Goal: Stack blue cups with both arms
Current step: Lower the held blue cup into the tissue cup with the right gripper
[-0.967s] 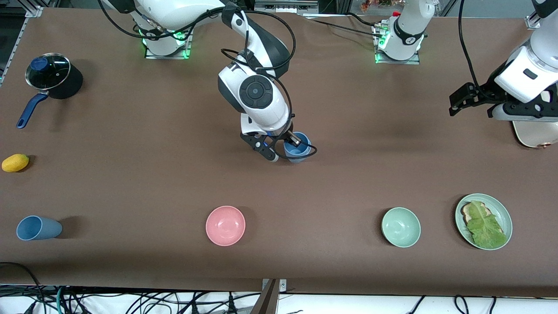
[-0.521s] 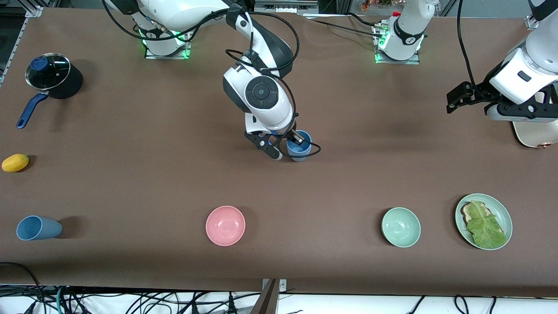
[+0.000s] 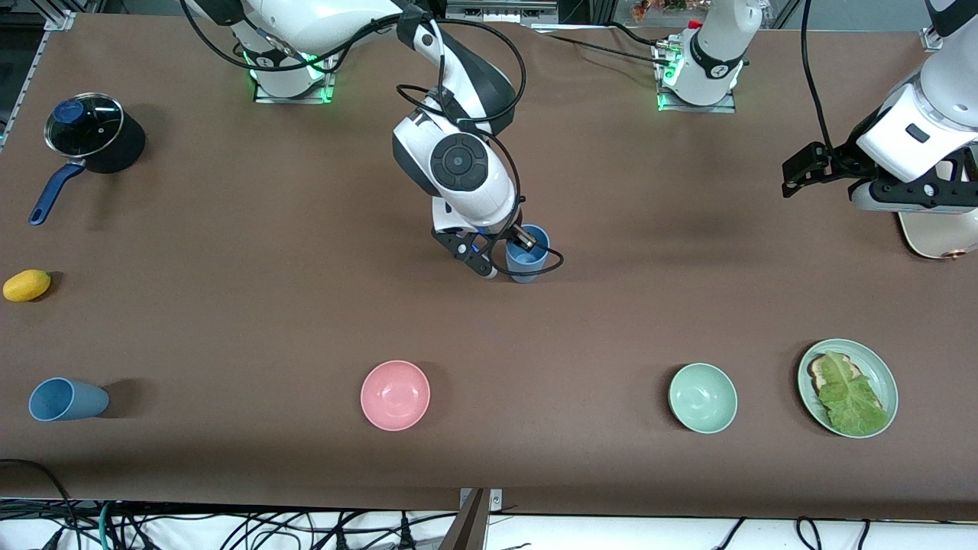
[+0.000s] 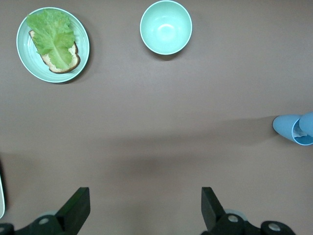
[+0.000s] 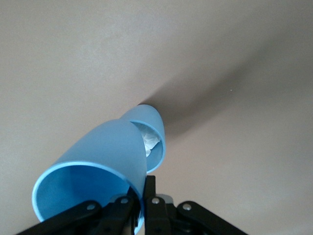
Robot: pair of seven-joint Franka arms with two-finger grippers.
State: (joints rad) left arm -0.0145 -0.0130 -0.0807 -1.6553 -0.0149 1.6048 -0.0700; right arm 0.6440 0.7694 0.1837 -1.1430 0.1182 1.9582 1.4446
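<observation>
Over mid-table: right pincer (image 3: 510,258) clamps sky blue cup (image 3: 527,256) by its rim | left pincer (image 4: 145,208) wide, waiting

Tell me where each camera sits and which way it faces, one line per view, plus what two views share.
Front view: high across the table, facing the arms' bases; shows right arm, left arm, right pincer gripping the blue cup.
Left wrist view: on the left wrist, looking down at the table; open left pincer shows.
Right wrist view: on the right wrist, looking along its pincer at the gripped cup.
Shared: front and left wrist views both show the green bowl and the plate of lettuce.
</observation>
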